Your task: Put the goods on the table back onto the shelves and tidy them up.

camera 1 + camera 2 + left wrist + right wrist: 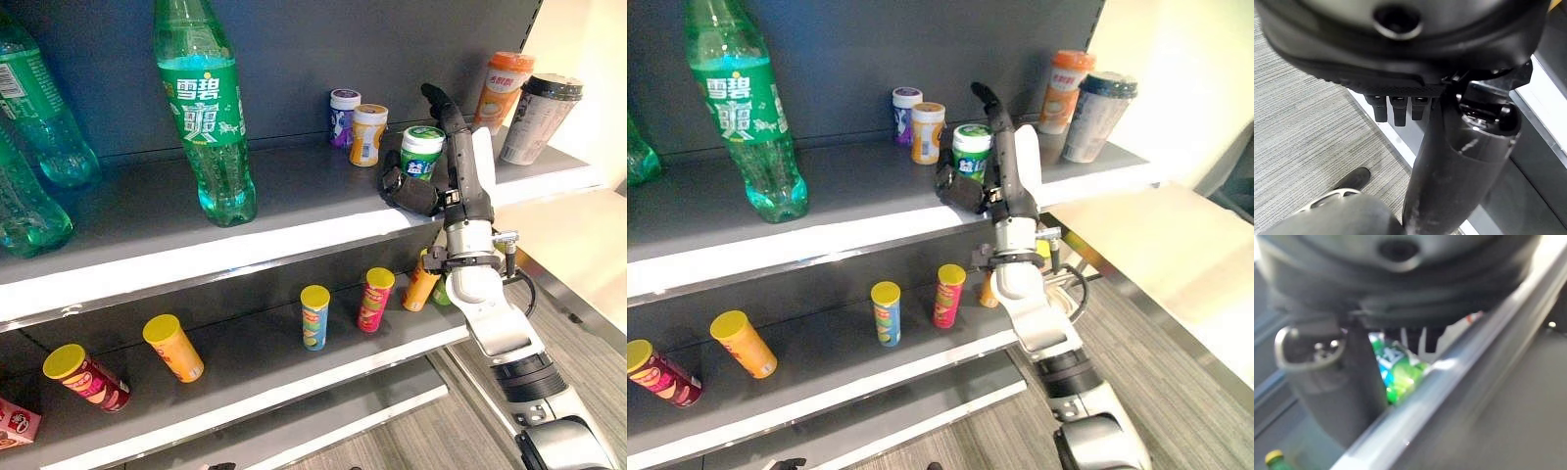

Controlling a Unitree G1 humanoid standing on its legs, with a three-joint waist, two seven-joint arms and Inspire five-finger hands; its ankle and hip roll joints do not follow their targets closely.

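You are facing the shelves (294,230), and the right arm is reaching up to the upper board. On that board, from left to right, stand the big green soda bottles (208,108), then a purple-and-white small jar (343,117) and a yellow small jar (367,134) together further back, and two tall drink cups (524,103) at the far right. On the lower board, slim snack cans (315,316) are spread out, all of them standing upright.

Your right hand (460,166) is at the near edge of the upper board, with the green-capped jar (421,152) just inside it. The fingers stand nearly straight behind and to the right of the jar while the thumb curls low in front; from the right wrist view the green label sits between thumb and fingers. I judge this a loose hold at most: you are setting the jar down or have just done so. The jar stands upright on the board.

The left hand (1396,105) hangs low over the floor, fingers relaxed, holding nothing.

Next, I would open the thumb clear, draw the hand back without tipping the jar, then nudge it towards the other two small jars.
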